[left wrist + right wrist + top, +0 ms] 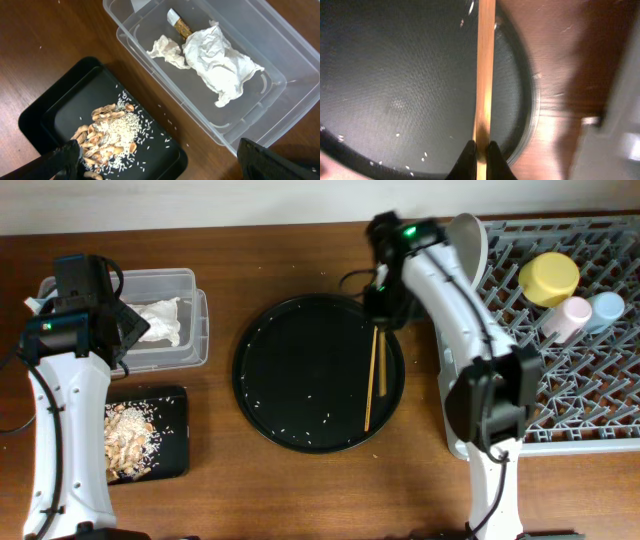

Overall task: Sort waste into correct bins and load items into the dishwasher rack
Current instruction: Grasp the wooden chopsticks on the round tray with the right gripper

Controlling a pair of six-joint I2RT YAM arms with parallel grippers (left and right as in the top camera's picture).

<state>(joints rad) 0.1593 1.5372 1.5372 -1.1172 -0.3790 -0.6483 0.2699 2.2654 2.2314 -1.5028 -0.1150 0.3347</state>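
Note:
My right gripper [381, 317] is shut on one orange-brown chopstick [374, 376] at its far end, over the right side of the large round black tray [270, 370]; the right wrist view shows both fingers [480, 150] pinching the stick [485, 65]. My left gripper [155, 165] is open and empty above the gap between the clear tub [190, 280] holding the white napkins [215, 60] and wrapper [179, 24], and the shallow black tray [60, 105] holding food scraps [107, 135]. The grey rack [590, 380] holds the plate [470, 240], yellow bowl [549, 277], pink cup [566, 316] and light-blue cup [606, 308].
A few rice grains [300, 405] lie scattered on the round tray. Bare wooden table [300, 490] runs along the front. The rack fills the right side.

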